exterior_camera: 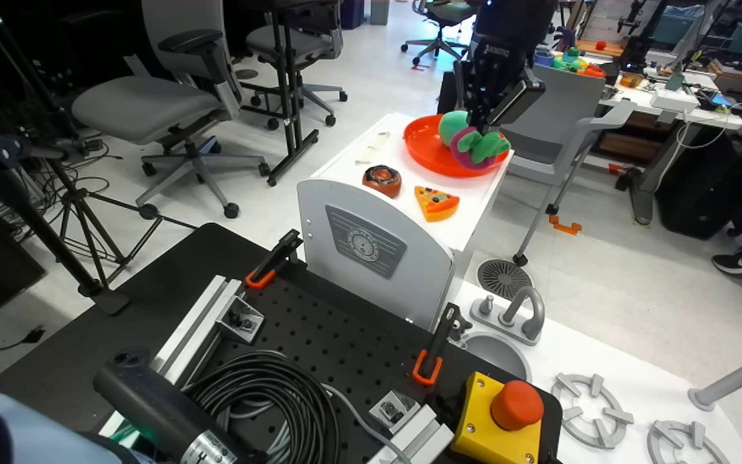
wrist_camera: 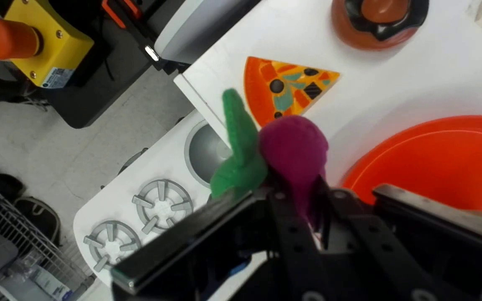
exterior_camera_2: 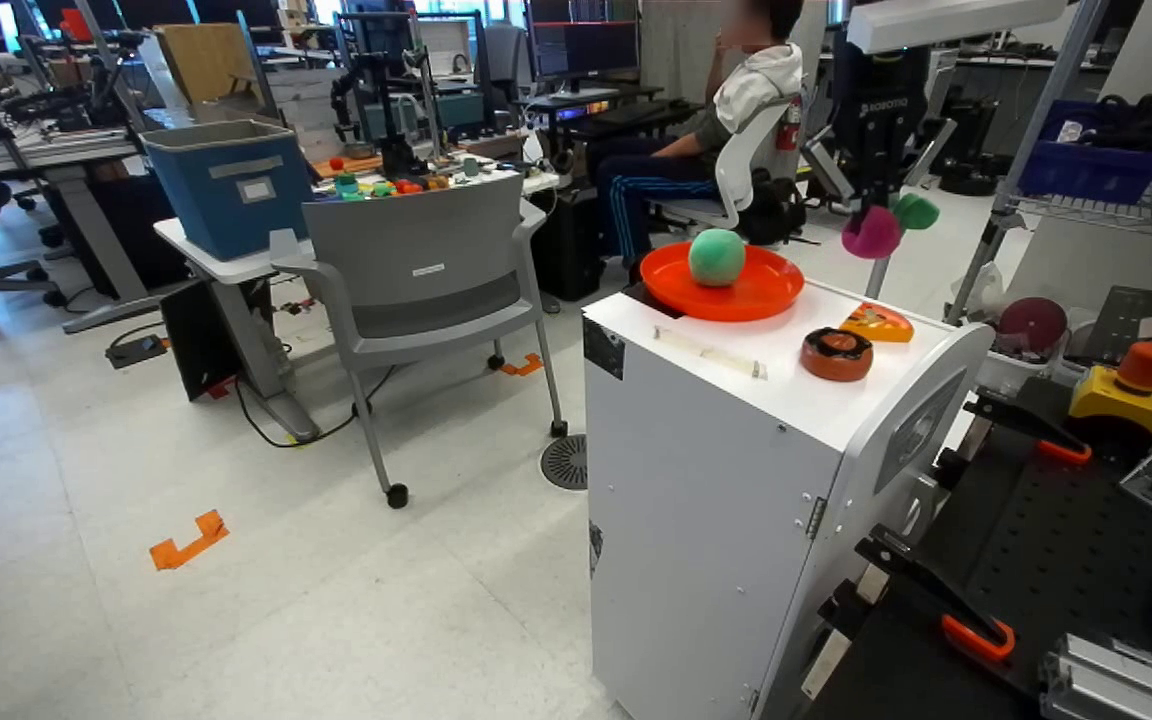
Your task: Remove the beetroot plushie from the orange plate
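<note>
The Robotiq gripper (wrist_camera: 303, 192) points down above the white cabinet (exterior_camera_2: 716, 500), its two fingers (wrist_camera: 289, 228) drawn close together with the magenta body of the beetroot plushie (exterior_camera_2: 871, 233) pinched between them; the gap is only as wide as the squeezed toy. The plushie hangs in the air beside the orange plate (exterior_camera_2: 776, 287), higher than its rim and off to the right in an exterior view. Its green leaves (exterior_camera: 477, 147) spread out sideways and face the camera in an exterior view, where the toy covers part of the plate's near right rim.

The plate lies flat on the cabinet top, and a pale green plush ball (exterior_camera_2: 716, 257) rests in it. On the near side of the plate in an exterior view are an orange toy pizza slice (exterior_camera: 437, 203) and, to the left of the slice and apart from it, a round brown doughnut-like toy (exterior_camera: 382, 182) with a dark wavy top. A pale strip (exterior_camera: 373, 148), which looks like tape, is to the left of the plate.

Nearer still stands a black perforated board (exterior_camera: 358, 335) with a yellow emergency-stop box (exterior_camera: 480, 419) at its right; beyond that box are a gray toy sink (exterior_camera: 496, 354) and, farther right, toy stove burners (exterior_camera: 593, 409).
</note>
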Robot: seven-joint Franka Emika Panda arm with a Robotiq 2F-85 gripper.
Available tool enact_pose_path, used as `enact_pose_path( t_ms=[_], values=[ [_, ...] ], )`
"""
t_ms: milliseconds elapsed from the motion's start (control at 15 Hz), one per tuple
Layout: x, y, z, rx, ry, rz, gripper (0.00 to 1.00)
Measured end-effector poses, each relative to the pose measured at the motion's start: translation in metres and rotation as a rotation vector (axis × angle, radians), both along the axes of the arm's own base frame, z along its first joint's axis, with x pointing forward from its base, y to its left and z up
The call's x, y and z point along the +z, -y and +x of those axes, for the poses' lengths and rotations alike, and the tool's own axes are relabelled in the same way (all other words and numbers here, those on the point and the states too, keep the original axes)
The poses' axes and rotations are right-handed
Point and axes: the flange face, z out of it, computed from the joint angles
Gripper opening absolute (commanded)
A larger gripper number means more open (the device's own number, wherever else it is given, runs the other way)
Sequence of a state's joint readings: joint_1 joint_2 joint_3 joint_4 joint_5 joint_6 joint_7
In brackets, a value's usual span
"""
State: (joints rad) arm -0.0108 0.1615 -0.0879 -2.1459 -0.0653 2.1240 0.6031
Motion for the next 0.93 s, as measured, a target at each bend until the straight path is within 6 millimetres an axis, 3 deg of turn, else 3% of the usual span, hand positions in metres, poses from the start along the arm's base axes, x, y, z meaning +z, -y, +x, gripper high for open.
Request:
enact_pose_path(
  t_ms=[467, 933],
  values=[
    [-0.003, 0.058, -0.017, -0.189, 0.007, 0.098, 0.03],
    [-0.006, 0.1, -0.033, -0.378, 0.043, 0.188, 0.03]
  ],
)
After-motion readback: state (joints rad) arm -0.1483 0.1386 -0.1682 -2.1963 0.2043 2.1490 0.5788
